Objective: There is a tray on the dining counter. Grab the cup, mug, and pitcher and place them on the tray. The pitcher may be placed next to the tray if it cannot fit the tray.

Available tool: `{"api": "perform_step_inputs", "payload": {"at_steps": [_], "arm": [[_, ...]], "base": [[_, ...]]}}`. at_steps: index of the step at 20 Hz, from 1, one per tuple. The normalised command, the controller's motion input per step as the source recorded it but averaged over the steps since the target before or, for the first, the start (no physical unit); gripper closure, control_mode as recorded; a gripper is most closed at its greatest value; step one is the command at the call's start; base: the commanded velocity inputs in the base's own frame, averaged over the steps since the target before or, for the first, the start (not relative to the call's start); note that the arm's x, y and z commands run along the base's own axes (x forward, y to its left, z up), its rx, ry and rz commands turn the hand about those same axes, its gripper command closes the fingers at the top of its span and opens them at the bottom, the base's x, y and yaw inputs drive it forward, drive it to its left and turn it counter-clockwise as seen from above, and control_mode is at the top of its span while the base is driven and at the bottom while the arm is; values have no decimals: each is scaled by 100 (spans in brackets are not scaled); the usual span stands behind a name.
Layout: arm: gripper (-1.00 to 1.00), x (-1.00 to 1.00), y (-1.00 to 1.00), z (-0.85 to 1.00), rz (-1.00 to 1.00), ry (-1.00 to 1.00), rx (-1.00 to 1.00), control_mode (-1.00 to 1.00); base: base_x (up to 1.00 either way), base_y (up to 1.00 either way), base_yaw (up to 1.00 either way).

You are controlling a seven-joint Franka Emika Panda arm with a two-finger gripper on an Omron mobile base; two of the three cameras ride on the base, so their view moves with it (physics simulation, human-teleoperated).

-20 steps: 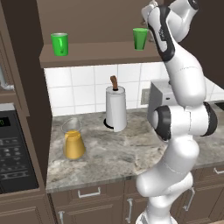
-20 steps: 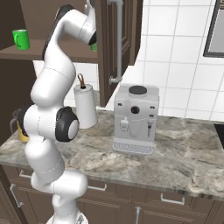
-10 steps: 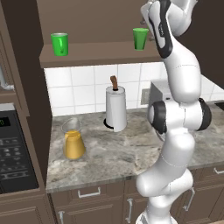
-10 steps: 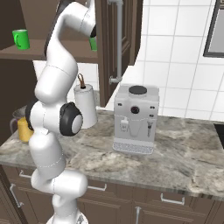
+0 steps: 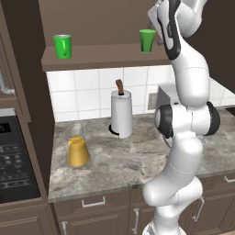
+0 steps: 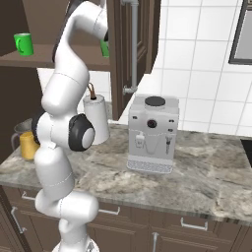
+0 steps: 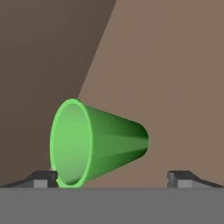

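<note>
Green and tapered, the cup (image 5: 147, 40) stands on the dark wooden shelf (image 5: 105, 57), at its right-hand part, with the white arm (image 5: 181, 55) reaching up beside it. Against a second ago the scene itself has not shifted: cup, mug (image 5: 62, 46), pitcher (image 5: 77, 147) and paper-towel roll (image 5: 121, 114) sit where they were. The arm's upper links have swung a little, and in the right base view the wrist now covers less of the cup (image 6: 104, 47).

In the hand view the gripper (image 7: 113, 178) has its jaws spread wide and nothing between them is gripped; the cup (image 7: 98, 142) appears on its side because the camera is rolled, its rim just beside the left fingertip (image 7: 43, 178), while the right fingertip (image 7: 181, 178) stands well apart from the cup's narrow base. Whether rim and fingertip touch cannot be told.

Room around the cup: shelf is bare between it and the mug near the left end, and the brown back panel lies behind. A cabinet side closes the shelf on the right.

Below, the pitcher stands on the stone surface (image 5: 137, 160) near its left edge, the roll behind it, the coffee machine (image 6: 152, 133) further right.
</note>
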Motion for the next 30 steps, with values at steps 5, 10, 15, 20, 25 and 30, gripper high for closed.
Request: {"api": "perform_step_inputs", "payload": {"at_steps": [5, 10, 15, 20, 25, 30], "arm": [[-100, 3, 0, -17, 0, 0, 0, -100], [-100, 19, 0, 0, 0, 0, 0, -100], [-100, 20, 0, 0, 0, 0, 0, -100], [-100, 16, 0, 0, 0, 0, 0, -100], [-100, 6, 0, 0, 0, 0, 0, -100], [-100, 0, 0, -1, 0, 0, 0, -100]], "base": [[0, 0, 0], [0, 0, 0], [0, 0, 0], [0, 0, 0], [0, 0, 0], [0, 0, 0]]}}
